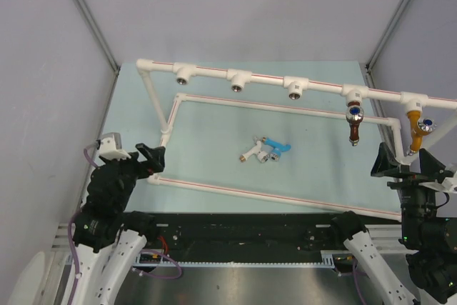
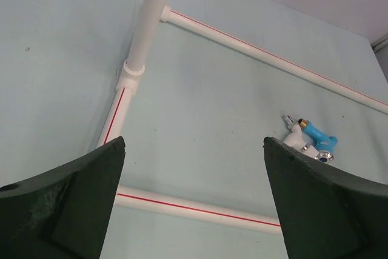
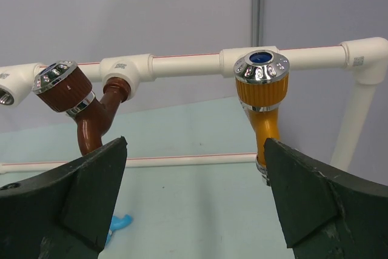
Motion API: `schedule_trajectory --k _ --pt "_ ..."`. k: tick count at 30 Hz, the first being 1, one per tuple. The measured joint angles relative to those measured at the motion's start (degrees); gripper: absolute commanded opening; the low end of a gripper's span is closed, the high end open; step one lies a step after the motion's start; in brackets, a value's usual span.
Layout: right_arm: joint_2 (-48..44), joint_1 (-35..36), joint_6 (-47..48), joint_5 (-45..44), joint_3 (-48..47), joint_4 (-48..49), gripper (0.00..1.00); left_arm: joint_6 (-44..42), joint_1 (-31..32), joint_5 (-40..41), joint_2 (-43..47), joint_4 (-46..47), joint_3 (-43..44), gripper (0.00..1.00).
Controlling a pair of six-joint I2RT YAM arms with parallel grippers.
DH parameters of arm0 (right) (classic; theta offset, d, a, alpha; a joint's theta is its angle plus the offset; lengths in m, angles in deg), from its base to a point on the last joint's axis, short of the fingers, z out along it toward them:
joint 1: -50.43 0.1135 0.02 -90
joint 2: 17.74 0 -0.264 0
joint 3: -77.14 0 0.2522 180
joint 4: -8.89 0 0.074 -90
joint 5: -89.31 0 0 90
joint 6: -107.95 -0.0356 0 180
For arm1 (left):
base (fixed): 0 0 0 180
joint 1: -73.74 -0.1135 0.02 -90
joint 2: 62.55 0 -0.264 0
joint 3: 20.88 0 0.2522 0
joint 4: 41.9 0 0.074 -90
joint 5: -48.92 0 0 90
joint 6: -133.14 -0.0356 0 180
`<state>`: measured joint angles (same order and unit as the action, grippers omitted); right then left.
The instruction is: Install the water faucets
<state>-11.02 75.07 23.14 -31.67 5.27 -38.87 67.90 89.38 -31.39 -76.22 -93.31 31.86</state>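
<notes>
Left jaws: spread as wide as they go, with nothing between them. They hang over the left corner of the pipe frame.
Right jaws: just as wide and just as empty, facing the two fitted faucets at the right end of the frame.
Fitted faucets: the brown faucet is at 11 o'clock of the right jaws and the orange-yellow faucet at 12 o'clock. Both hang down from sockets on the top pipe.
Loose faucets: the white faucet and the blue faucet lie touching each other mid-desk, inside the frame. They are at 3 o'clock of the left jaws and 9 o'clock of the right.
Open sockets: three in a row on the top pipe, from 10 to 1 o'clock of the loose pair.
Step in hand: most likely fetching one of the loose pair.
- Because they touch, come down on the end of your chosen faucet that is farther from its neighbour, so you lift only one.
- Close on the plastic body and leave the metal end free.
- Bring that end square to a socket before you turn it.
Desk: a flat, pale blue-green mat.
Room: plain grey walls with metal rails at the corners.
</notes>
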Motion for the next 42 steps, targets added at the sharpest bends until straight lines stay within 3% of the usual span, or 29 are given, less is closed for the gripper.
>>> schedule_trajectory --k 13,21,31,42 --pt "0.2 0.0 3.4 -1.7 -0.1 5.9 1.00 3.9 0.0 -3.4 -17.5 10.1 -2.5 1.00" --pt "4.6 0.0 8.0 -0.3 -1.1 9.8 1.00 7.3 1.1 -5.5 -36.0 18.5 -2.6 1.00" --pt "6.1 0.0 11.5 1.6 -1.1 11.6 1.00 6.8 4.3 -2.3 -54.4 24.4 5.6 1.00" --pt "6.4 0.0 13.8 2.6 -1.1 12.0 1.00 1.4 -0.2 1.0 -69.1 24.1 20.3 1.00"
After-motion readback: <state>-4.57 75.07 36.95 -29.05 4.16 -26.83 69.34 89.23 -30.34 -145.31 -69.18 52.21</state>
